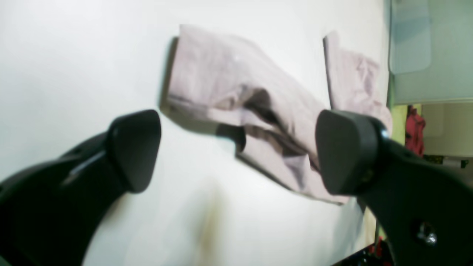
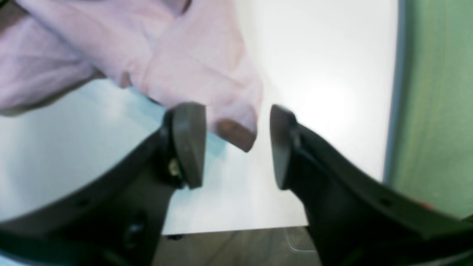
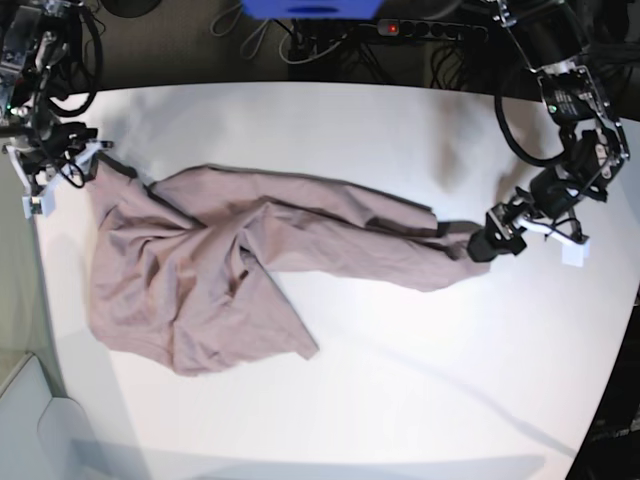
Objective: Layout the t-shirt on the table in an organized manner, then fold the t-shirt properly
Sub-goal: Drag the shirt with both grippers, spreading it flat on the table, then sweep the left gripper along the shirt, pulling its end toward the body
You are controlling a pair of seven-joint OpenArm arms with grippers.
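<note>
Both wrist views were motion-blurred. The right wrist view cut the t-shirt [image 2: 155, 55] off at its top and left edges. The left gripper [image 1: 236, 151] finger hid the shirt's near end.

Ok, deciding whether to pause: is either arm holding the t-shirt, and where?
Nothing is held. The right gripper's jaws stand apart around a tip of the t-shirt without pinching it; the left gripper is wide open with nothing between.
</note>
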